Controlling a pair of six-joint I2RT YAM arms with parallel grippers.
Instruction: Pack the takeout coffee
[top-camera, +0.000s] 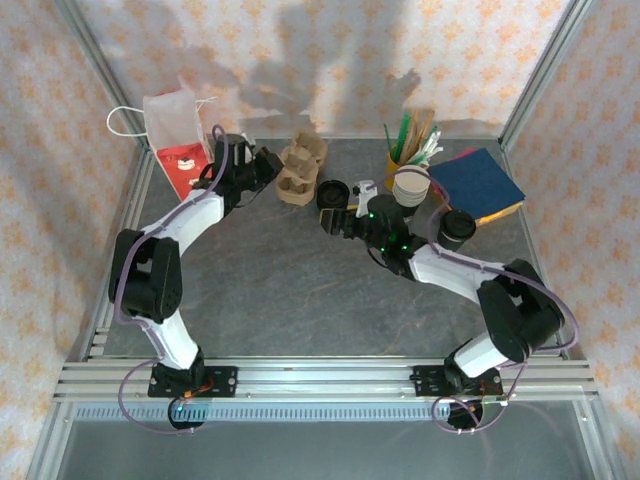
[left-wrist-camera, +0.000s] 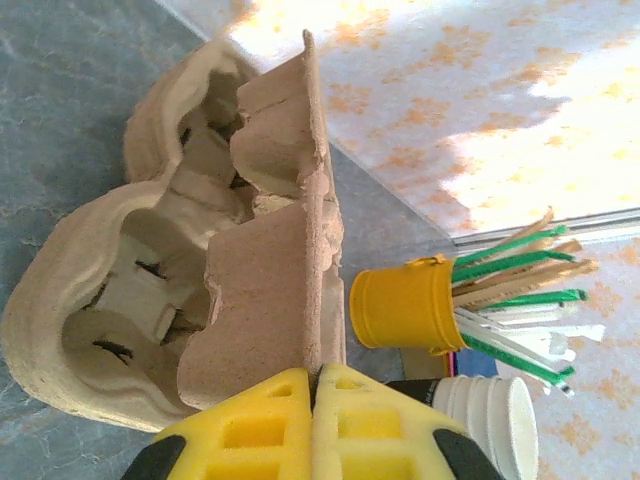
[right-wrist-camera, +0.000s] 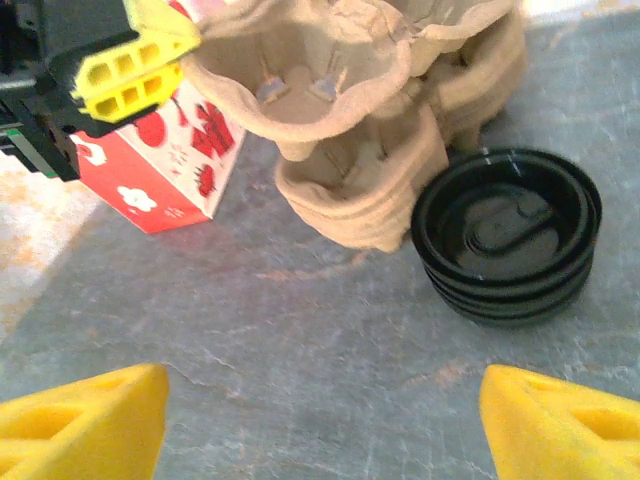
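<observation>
Left pincer (left-wrist-camera: 313, 388) is clamped on a wall of the brown cup carrier (left-wrist-camera: 240, 270), upper centre of the top view. Right pincer (right-wrist-camera: 320, 405) is wide, holding nothing, facing the stack of black lids (right-wrist-camera: 510, 230). Takeout coffee (top-camera: 458, 228) sits on the worktop (top-camera: 280, 290) right of centre, beside the right arm.

One red bag (top-camera: 178, 150) is on the bench (top-camera: 280, 290). The pulp cup carriers (right-wrist-camera: 350, 170) number at least two, nested too closely for a surer count. The black lids (right-wrist-camera: 510, 235) form one stack of seemingly three or four. There is one takeout coffee (top-camera: 458, 228), one yellow bucket (left-wrist-camera: 400, 305) crowded with uncounted green, wooden and white sticks (left-wrist-camera: 520, 272), one stack of white cups (left-wrist-camera: 495, 410), and one pile of napkins (top-camera: 478, 182), blue on top.
</observation>
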